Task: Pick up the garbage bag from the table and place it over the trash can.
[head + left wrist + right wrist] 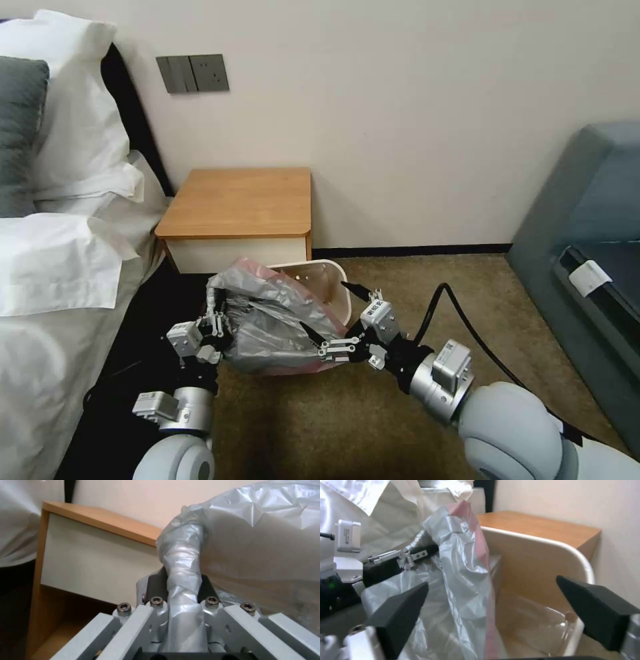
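We pinch the garbage bag (270, 320) in our left gripper (215, 328) over the trash can (330, 283); our right gripper (333, 320) spreads wide, empty.

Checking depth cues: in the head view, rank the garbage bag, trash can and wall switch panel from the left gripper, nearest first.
1. Garbage bag, clamped in the left gripper.
2. Trash can, to its right.
3. Wall switch panel, high above the table.
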Robot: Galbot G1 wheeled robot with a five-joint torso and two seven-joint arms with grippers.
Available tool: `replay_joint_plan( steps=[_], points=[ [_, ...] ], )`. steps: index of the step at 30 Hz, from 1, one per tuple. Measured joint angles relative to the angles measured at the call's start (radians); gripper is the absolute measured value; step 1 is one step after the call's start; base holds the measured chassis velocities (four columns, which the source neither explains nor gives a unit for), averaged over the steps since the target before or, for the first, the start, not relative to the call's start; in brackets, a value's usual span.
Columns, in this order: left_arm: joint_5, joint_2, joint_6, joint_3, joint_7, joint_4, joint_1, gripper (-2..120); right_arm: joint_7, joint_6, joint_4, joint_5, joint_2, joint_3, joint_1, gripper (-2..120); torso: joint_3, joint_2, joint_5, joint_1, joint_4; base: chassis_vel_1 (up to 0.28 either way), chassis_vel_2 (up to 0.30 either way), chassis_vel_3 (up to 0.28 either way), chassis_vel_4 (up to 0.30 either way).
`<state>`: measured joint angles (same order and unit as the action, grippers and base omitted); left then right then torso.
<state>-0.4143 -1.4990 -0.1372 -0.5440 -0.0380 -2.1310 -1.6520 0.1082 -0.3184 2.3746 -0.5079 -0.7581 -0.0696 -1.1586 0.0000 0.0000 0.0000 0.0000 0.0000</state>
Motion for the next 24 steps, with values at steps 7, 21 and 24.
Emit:
replay_joint_plan(
  steps=[7,21,24],
  points=[
    [0.005,-0.003,-0.001,0.001,-0.005,-0.006,-0.001,7,-0.003,-0.001,-0.01,-0.005,-0.004,-0.001,0.006,72,0.0,0.0,0.0,0.0,0.0,0.0,0.0,0.0,0.0],
    [0.005,0.002,-0.002,0.001,-0.009,-0.007,-0.001,7,-0.007,-0.001,-0.015,-0.004,-0.012,-0.007,0.002,10,0.0,0.0,0.0,0.0,0.0,0.0,0.0,0.0,0.0],
    [0.008,0.002,-0.007,0.001,-0.011,-0.002,-0.002,7,-0.007,0.0,-0.015,-0.003,-0.012,-0.002,0.003,2,0.0,0.0,0.0,0.0,0.0,0.0,0.0,0.0,0.0]
  ],
)
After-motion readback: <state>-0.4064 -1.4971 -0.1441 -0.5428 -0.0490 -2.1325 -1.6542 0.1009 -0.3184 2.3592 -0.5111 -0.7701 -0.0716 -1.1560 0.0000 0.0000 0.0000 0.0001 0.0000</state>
